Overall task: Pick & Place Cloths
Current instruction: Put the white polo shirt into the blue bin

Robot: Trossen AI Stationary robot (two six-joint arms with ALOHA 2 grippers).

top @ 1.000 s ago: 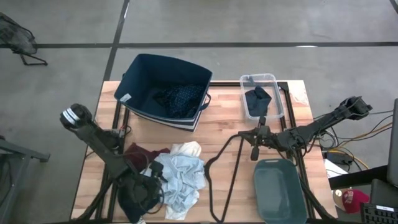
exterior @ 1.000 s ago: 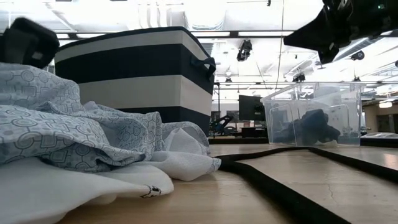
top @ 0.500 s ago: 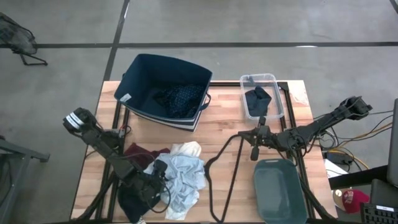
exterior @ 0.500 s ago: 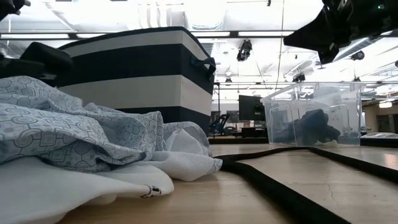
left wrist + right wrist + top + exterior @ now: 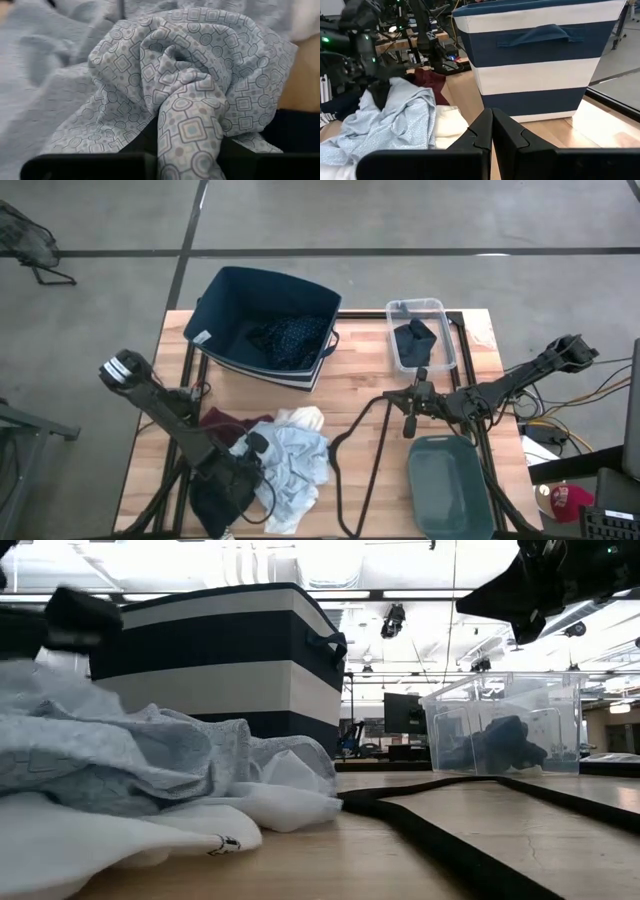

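L gripper (image 5: 250,458) has its fingers clamped on a bunched fold of the pale blue shirt (image 5: 295,465), in the pile near the navy bin (image 5: 222,330), prob. to lift it clear. R gripper (image 5: 408,423) waits w/ fingers closed, empty, just beside the hanger (image 5: 350,450).

Grey concrete floor (image 5: 400,220) around wooden table (image 5: 360,385); dark floor seam at 12 o'clock; bright ceiling lights (image 5: 300,560).

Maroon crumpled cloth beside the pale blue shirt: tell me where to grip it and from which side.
Grip the maroon crumpled cloth at its bare edge facing the navy fabric bin, from above. Its near side disappears under the pale blue patterned shirt, which the left gripper holds bunched between its fingers, so probably only that far edge is free.
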